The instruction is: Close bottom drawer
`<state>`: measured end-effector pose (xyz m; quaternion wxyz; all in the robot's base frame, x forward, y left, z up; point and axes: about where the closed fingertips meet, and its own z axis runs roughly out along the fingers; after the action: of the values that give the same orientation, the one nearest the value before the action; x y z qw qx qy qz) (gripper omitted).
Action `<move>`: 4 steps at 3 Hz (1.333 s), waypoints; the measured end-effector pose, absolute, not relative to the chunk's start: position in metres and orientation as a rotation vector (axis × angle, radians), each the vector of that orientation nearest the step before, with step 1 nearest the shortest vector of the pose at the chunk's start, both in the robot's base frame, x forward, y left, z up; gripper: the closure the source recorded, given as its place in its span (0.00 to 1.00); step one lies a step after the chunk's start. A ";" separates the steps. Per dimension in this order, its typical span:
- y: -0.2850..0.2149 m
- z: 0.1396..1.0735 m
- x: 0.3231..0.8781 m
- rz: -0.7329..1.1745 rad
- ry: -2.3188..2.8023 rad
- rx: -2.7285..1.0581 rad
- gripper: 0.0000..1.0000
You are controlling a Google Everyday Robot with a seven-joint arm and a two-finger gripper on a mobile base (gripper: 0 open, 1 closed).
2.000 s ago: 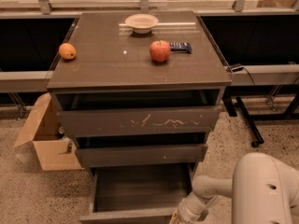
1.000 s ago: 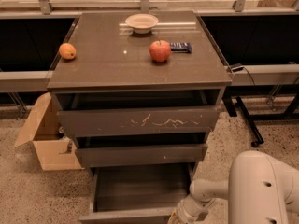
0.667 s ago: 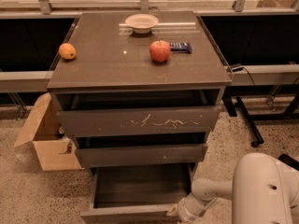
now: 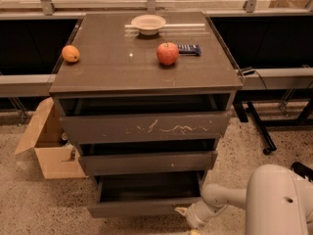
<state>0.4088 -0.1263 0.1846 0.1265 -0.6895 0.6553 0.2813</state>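
Observation:
The bottom drawer (image 4: 142, 207) is the lowest of three dark grey-brown drawers in the cabinet (image 4: 146, 72). It stands pulled out a short way, with its shallow tray showing behind the plain front panel. My gripper (image 4: 183, 212) is at the lower right, at the right end of the drawer's front panel, on the white arm (image 4: 220, 199). Above it are the middle drawer (image 4: 146, 161) and the top drawer (image 4: 144, 126) with pale scratches.
On the cabinet top lie an orange (image 4: 71, 53), a red apple (image 4: 167, 53), a white bowl (image 4: 148, 23) and a dark bar (image 4: 189, 48). An open cardboard box (image 4: 46, 148) stands on the floor to the left. A black table leg (image 4: 257, 126) is at the right.
The bottom drawer has slid inward and now sticks out much less than before. My gripper and arm have moved forward with it, staying at its right front.

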 end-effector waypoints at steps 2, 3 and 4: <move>-0.139 0.194 0.462 0.720 1.853 -1.962 0.39; -0.146 0.197 0.485 0.680 1.849 -1.940 0.28; -0.151 0.196 0.494 0.664 1.858 -1.923 0.05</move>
<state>0.4941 -0.1505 0.1959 0.1919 -0.6851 0.6617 0.2365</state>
